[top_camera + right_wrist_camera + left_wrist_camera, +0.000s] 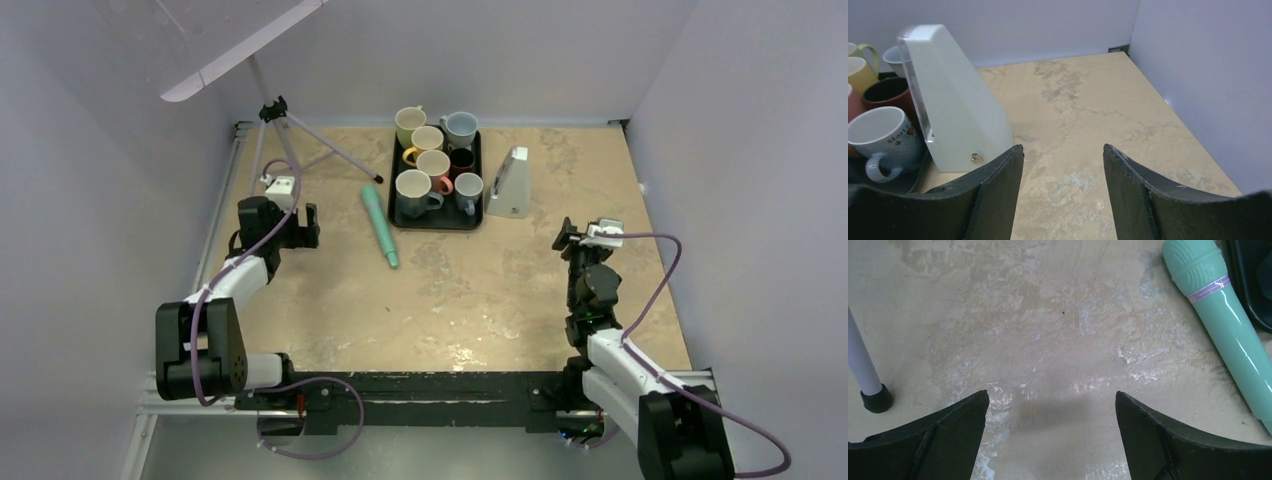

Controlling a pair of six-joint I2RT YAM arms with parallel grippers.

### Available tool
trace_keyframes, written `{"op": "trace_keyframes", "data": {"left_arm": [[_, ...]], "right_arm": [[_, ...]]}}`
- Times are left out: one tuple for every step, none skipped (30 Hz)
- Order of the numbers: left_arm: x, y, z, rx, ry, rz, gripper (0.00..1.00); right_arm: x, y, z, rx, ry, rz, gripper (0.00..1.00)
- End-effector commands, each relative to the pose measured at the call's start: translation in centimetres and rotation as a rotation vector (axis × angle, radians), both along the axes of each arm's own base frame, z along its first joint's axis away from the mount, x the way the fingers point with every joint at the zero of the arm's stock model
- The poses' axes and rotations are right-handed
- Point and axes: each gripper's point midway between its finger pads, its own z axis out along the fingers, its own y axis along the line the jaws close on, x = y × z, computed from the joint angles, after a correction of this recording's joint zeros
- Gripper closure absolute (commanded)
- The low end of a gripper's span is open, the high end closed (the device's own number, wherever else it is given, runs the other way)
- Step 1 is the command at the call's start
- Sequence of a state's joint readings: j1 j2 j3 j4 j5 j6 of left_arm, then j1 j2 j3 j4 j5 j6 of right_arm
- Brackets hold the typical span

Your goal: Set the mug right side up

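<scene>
Several mugs (437,165) stand mouth up in a black tray (437,223) at the back middle of the table; none shows as upside down. In the right wrist view a pale blue-white mug (883,135) and a dark brown mug (890,92) stand upright at the left. My left gripper (308,228) is open and empty over bare table at the left, jaws wide apart (1052,392). My right gripper (567,238) is open and empty at the right, well apart from the tray (1063,146).
A mint-green microphone-shaped object (380,228) lies left of the tray, near my left gripper (1228,325). A white wedge-shaped case (510,185) stands right of the tray (953,105). A tripod (285,120) stands at the back left; one foot (875,400) shows by my left gripper. Walls enclose the table.
</scene>
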State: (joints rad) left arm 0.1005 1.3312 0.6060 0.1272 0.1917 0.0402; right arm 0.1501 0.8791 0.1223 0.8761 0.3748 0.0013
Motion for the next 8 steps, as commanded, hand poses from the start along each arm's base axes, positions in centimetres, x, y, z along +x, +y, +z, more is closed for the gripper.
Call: {"op": "trace_keyframes", "data": {"left_arm": [[1.91,0.48,3.02,-0.006,-0.135,0.052,0.00],[1.90,0.46,3.00,-0.016,-0.133,0.061,0.00],[1.90,0.48,3.00,-0.017,-0.134,0.062,0.00],[1.87,0.39,3.02,-0.018,-0.135,0.057,0.00],[1.87,0.30,3.05,-0.018,-0.137,0.051,0.00],[1.87,0.28,3.03,-0.018,-0.137,0.050,0.00],[1.89,0.40,3.02,-0.018,-0.137,0.058,0.00],[1.95,0.56,3.05,-0.018,-0.137,0.071,0.00]], "right_arm": [[0.41,1.02,4.12,-0.024,-0.150,0.061,0.36],[0.47,0.99,4.08,-0.025,-0.147,0.059,0.37],[0.47,0.98,4.08,-0.023,-0.147,0.058,0.36],[0.47,0.95,4.03,-0.023,-0.145,0.056,0.37],[0.47,0.91,4.03,-0.023,-0.145,0.055,0.37],[0.49,0.94,4.09,-0.021,-0.147,0.056,0.36],[0.50,0.94,4.04,-0.022,-0.145,0.056,0.37],[0.52,0.98,4.09,-0.023,-0.145,0.058,0.37]]}}
